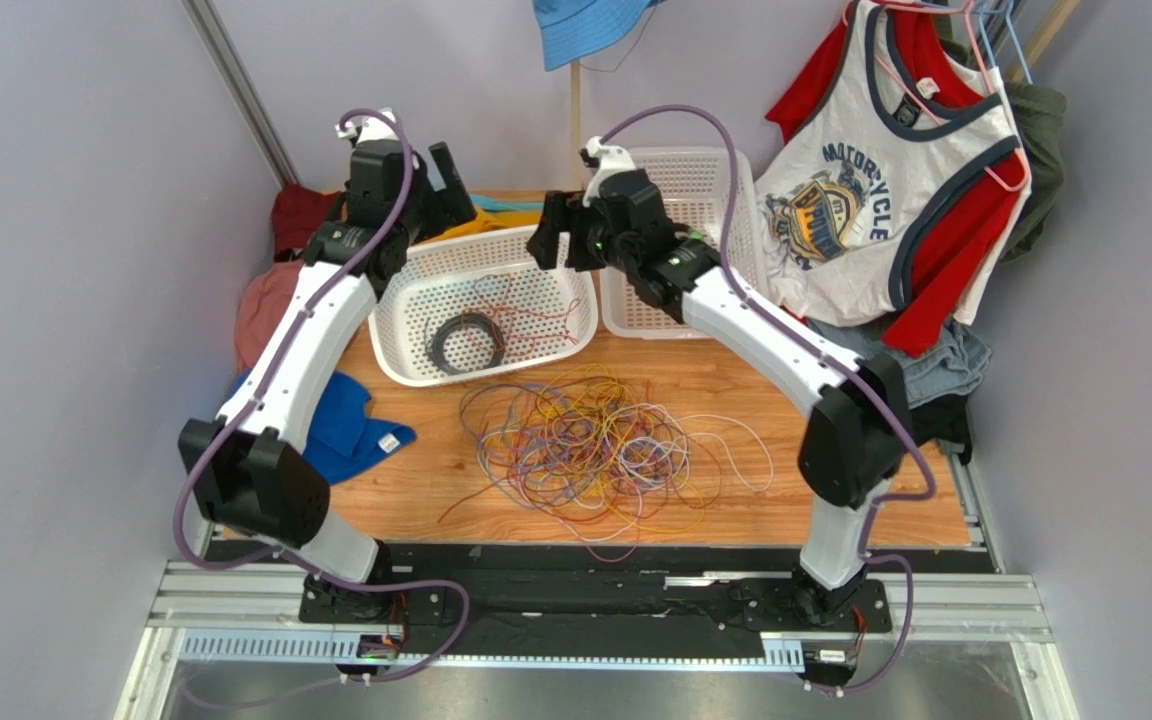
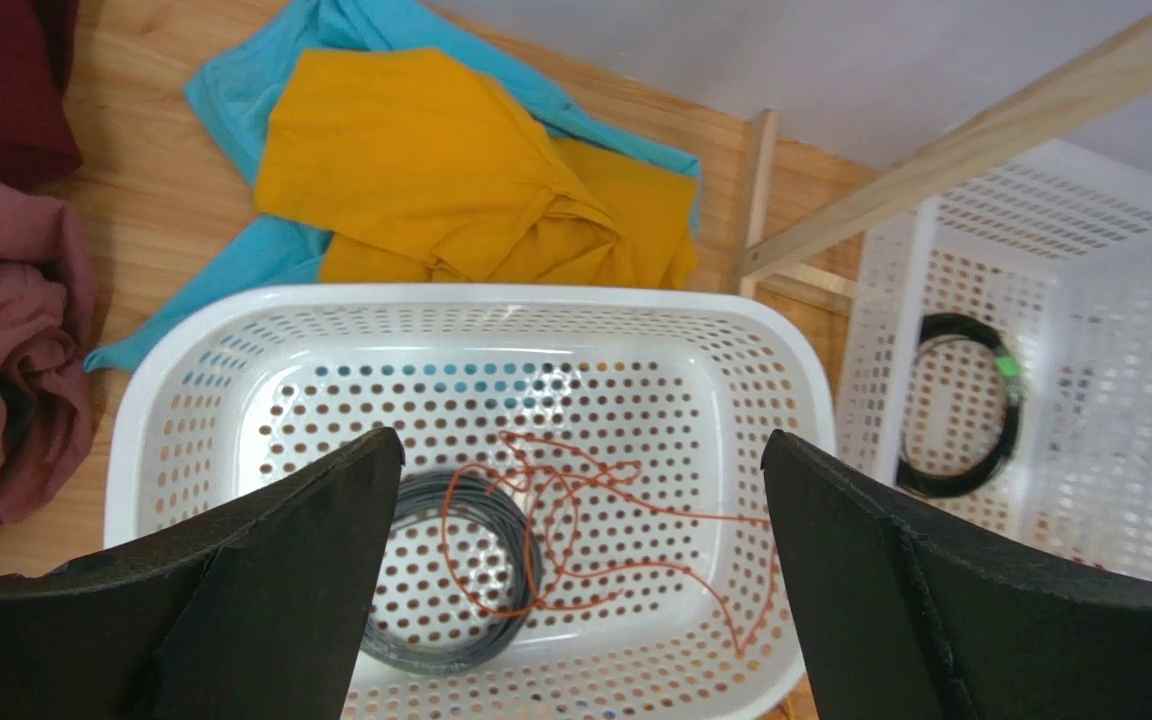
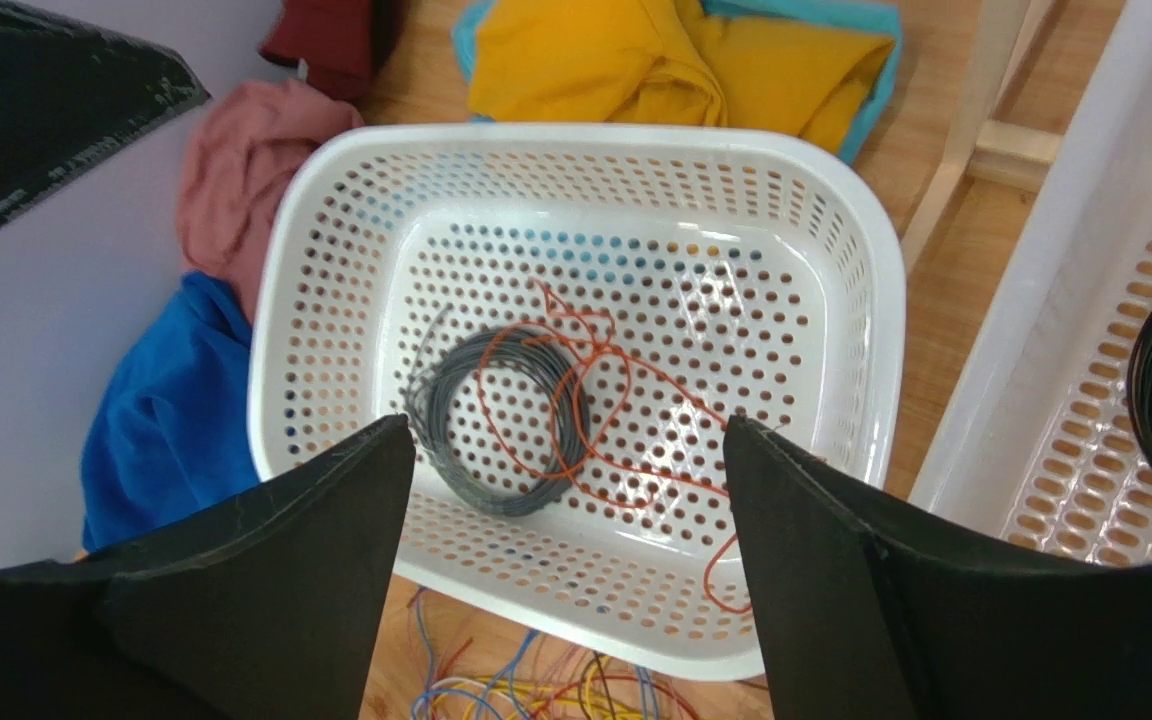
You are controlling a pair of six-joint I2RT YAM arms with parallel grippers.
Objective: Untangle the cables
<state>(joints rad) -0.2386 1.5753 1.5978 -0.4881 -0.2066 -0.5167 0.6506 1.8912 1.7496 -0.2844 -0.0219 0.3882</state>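
The cables (image 1: pixel 582 443) lie in a many-coloured tangle on the wooden table, in front of a white perforated basket (image 1: pixel 402 353). Their upper edge shows under the basket in the right wrist view (image 3: pixel 537 698). One loose orange cable (image 2: pixel 597 525) (image 3: pixel 597 390) lies inside the basket, partly over a black coiled ring (image 2: pixel 432 653) (image 3: pixel 455 450). My left gripper (image 1: pixel 447 188) (image 2: pixel 579 443) hangs above the basket, open and empty. My right gripper (image 1: pixel 549 233) (image 3: pixel 567 428) is beside it over the basket's right part, also open and empty.
A second white basket (image 1: pixel 687 180) at the back right holds another black coil (image 2: pixel 973 405). Blue (image 1: pixel 342 420), pink (image 1: pixel 259 308) and yellow (image 2: pixel 447 165) cloths lie left of and behind the baskets. A shirt (image 1: pixel 898 180) hangs at the right, and a wooden stand (image 2: pixel 958 150) rises behind.
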